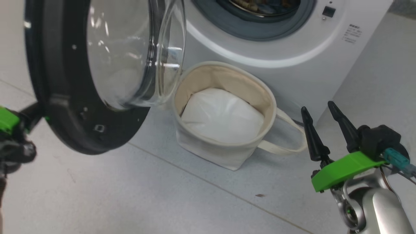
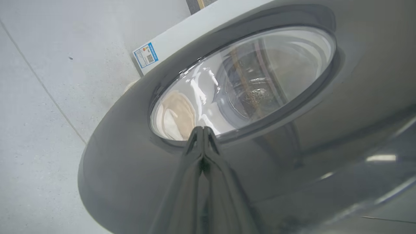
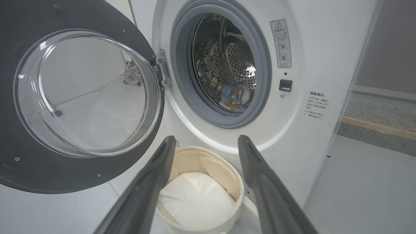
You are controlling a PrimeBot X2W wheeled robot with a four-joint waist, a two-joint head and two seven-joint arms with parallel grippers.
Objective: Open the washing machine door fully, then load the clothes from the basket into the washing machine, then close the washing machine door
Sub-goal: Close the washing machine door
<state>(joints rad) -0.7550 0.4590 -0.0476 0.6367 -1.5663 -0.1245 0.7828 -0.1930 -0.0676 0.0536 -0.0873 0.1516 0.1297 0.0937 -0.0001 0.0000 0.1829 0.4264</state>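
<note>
The washing machine door (image 3: 81, 177) hangs from the hinge (image 3: 162, 70) beside the washing machine's (image 3: 308, 48) drum opening. It is swung out, its glass bowl bulging back toward the machine's front. The clothes (image 3: 235, 96) lie low in the steel drum. The basket (image 1: 208, 149) stands upright on the floor just before the machine, below the opening. It holds white padding (image 1: 224, 117), and one handle loop (image 1: 286, 143) lies flat beside it. The left tool (image 2: 203, 130) is closed, its tips together on the door's outer face. The right tool (image 1: 318, 107) is spread open and empty, and points at the machine over the basket.
</note>
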